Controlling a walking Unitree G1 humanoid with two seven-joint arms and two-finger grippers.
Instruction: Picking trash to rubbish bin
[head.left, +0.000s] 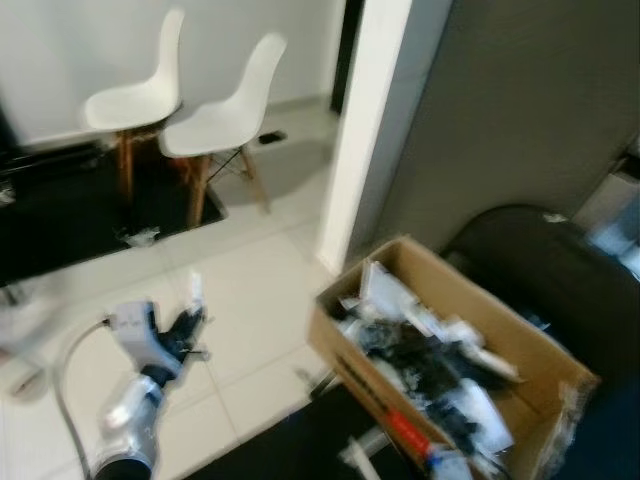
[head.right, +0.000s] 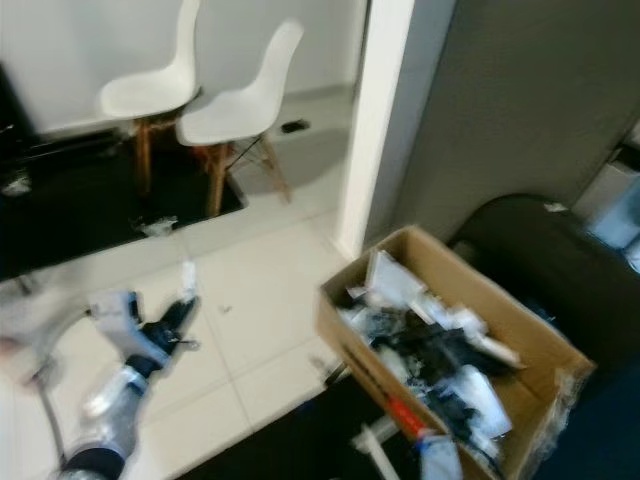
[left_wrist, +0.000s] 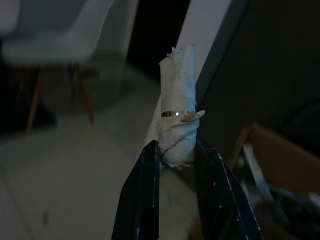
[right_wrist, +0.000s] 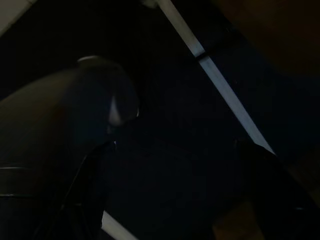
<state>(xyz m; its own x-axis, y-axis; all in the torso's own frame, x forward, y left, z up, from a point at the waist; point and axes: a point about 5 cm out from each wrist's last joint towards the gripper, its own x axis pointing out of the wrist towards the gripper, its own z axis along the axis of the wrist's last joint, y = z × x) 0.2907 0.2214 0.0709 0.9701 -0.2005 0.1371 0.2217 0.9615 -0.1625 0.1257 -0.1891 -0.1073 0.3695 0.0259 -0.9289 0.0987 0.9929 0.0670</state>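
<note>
Left arm is stretched out forward and low on the robot's left side, silver forearm angled up, left tool (head.left: 190, 318) pointing ahead. Its two black fingers (left_wrist: 145, 195) are pinched onto a rolled white paper scrap (left_wrist: 177, 120). Right tool (right_wrist: 170, 190) hangs in the dark, fingers spread apart

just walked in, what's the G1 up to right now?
The left hand is shut on a rolled-up white scrap of paper, held up over the tiled floor. To the robot's right sits an open cardboard box already full of mixed trash, serving as the bin. The scrap is not over the box yet. The right wrist view is too dark to tell what the right hand is doing. Two white chairs stand further back.
</note>
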